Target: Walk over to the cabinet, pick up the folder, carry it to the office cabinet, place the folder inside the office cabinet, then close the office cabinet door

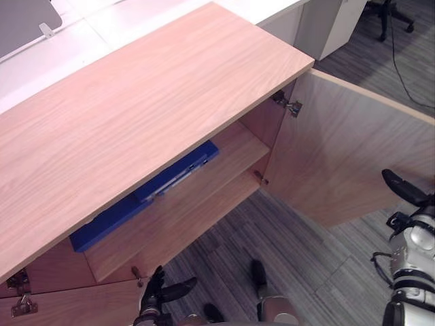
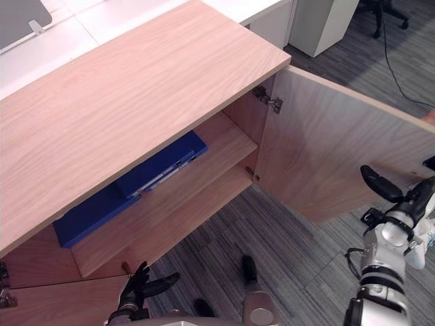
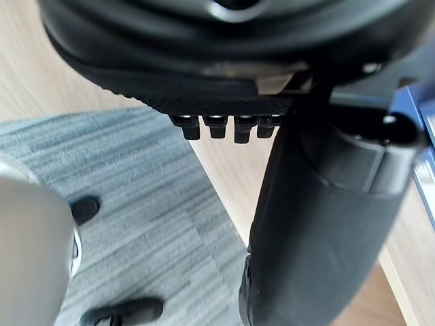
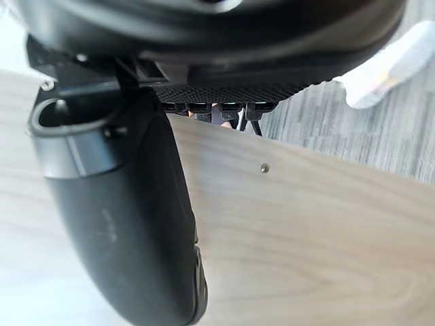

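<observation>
Grey striped carpet (image 1: 306,251) runs past white desks (image 1: 136,20) and a black chair base (image 1: 391,17). In the left eye view the wooden office cabinet (image 1: 136,115) stands with its right door (image 1: 340,156) swung wide. The blue folder (image 1: 109,225) lies flat on the shelf (image 1: 217,183) inside, well apart from both hands. The right eye view shows the left hand (image 2: 139,288) low before the cabinet, fingers straight, thumb spread, and the right hand (image 2: 401,195) near the door's inner face. The left wrist view adds the folder's blue edge beyond the thumb. The right wrist view adds a small screw (image 4: 264,168) in the door panel, beyond fingers (image 4: 204,106) that lie straight in a row, holding nothing
</observation>
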Available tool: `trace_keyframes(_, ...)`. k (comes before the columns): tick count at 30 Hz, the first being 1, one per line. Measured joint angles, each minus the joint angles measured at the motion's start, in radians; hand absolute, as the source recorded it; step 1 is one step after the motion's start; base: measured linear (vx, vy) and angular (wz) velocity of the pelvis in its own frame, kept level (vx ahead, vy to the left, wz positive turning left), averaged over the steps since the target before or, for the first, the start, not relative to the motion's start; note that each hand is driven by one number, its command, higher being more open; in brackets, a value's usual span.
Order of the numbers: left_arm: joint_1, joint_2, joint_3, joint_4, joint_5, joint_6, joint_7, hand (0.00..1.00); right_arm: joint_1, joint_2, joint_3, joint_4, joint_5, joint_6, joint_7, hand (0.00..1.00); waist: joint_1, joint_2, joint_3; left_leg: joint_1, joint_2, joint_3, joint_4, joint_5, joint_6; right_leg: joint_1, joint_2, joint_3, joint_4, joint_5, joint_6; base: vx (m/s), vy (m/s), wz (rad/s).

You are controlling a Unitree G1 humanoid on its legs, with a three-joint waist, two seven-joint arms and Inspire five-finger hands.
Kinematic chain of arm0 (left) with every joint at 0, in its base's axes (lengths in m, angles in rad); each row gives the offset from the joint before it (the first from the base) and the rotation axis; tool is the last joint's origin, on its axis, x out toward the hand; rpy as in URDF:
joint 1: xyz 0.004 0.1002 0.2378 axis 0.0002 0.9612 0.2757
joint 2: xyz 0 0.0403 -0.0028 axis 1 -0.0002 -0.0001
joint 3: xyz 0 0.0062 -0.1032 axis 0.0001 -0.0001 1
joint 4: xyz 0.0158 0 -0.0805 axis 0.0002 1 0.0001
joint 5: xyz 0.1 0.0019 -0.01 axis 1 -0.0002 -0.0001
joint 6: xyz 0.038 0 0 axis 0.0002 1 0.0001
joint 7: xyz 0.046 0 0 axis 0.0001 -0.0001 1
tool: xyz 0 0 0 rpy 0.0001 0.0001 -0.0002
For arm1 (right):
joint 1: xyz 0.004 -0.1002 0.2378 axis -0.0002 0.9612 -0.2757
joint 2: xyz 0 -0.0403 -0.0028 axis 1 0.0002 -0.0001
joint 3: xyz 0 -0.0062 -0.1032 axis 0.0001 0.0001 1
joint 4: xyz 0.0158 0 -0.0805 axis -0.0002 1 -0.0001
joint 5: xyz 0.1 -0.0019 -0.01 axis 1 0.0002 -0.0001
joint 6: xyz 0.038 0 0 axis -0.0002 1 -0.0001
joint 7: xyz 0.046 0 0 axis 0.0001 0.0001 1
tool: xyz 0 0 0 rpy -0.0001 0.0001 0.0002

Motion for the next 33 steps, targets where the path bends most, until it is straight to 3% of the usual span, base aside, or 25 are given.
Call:
trace_keyframes(3, 0.0, -0.022, -0.013, 0.0, -0.001, -0.003, -0.003, 1.0, -0.029, -0.022, 0.016, 0.018, 0.01, 0.0, -0.005, 1.0, -0.006, 0.013, 0.009, -0.009, -0.009, -0.012, 0.0, 0.002, 0.004, -0.013, -0.011, -0.011, -0.007, 0.004, 0.003, -0.11, 0.013, 0.06)
trace_keyframes(7, 0.013, -0.022, -0.013, 0.003, -0.001, -0.003, -0.003, 1.0, -0.031, -0.022, 0.021, -0.003, 0.012, 0.0, -0.009, 1.0, -0.018, 0.022, 0.02, -0.009, -0.005, -0.023, -0.001, 0.006, 0.006, -0.008, -0.029, -0.11, -0.007, -0.017, -0.009, -0.06, -0.011, 0.06)
trace_keyframes(10, 0.018, -0.022, -0.013, 0.002, 0.0, -0.002, -0.003, 1.0, 0.042, -0.018, 0.04, -0.1, 0.011, 0.0, -0.006, 1.0, -0.022, 0.033, 0.025, 0.0, 0.004, -0.022, -0.01, 0.006, 0.001, -0.003, -0.015, -0.108, -0.001, 0.007, -0.008, 0.03, -0.016, -0.1)
trace_keyframes(13, 0.017, -0.021, -0.012, 0.0, 0.002, -0.002, -0.003, 1.0, 0.156, 0.007, 0.079, -0.232, 0.008, 0.0, 0.011, 1.0, -0.031, 0.028, 0.029, 0.014, 0.009, -0.02, -0.017, 0.005, -0.004, 0.004, -0.005, -0.105, -0.001, 0.008, -0.008, -0.01, 0.004, -0.15)
trace_keyframes(18, 0.013, -0.009, -0.011, 0.001, 0.015, -0.003, -0.004, 1.0, 0.35, 0.072, 0.194, -0.502, 0.008, -0.003, 0.062, 1.0, -0.061, -0.001, 0.048, 0.044, 0.008, 0.022, -0.002, -0.01, -0.017, 0.01, 0.009, -0.043, -0.001, 0.021, -0.008, -0.07, 0.011, -0.37)
trace_keyframes(20, 0.006, 0.01, -0.011, 0.007, 0.031, -0.002, -0.006, 1.0, 0.452, 0.113, 0.261, -0.64, 0.008, -0.005, 0.099, 1.0, -0.08, -0.026, 0.06, 0.046, 0.012, 0.04, 0.023, -0.023, -0.016, 0.007, 0.014, -0.017, -0.002, 0.015, -0.002, -0.12, -0.029, -0.43)
trace_keyframes(29, -0.032, 0.053, -0.007, 0.064, 0.069, -0.004, -0.026, 1.0, 0.79, 0.163, 0.47, -0.939, -0.021, -0.019, 0.246, 1.0, -0.087, -0.105, 0.055, 0.027, 0.063, 0.063, 0.169, -0.095, -0.016, 0.012, 0.034, -0.007, -0.001, 0.048, -0.023, -0.1, -0.04, -0.25)
trace_keyframes(33, -0.051, 0.06, 0.012, 0.108, 0.071, -0.004, -0.036, 1.0, 0.875, 0.172, 0.547, -0.995, -0.074, -0.019, 0.317, 1.0, -0.088, -0.123, 0.053, 0.014, 0.068, 0.032, 0.21, -0.111, -0.001, 0.027, 0.023, -0.022, 0.003, 0.053, -0.024, -0.08, 0.009, 0.1)
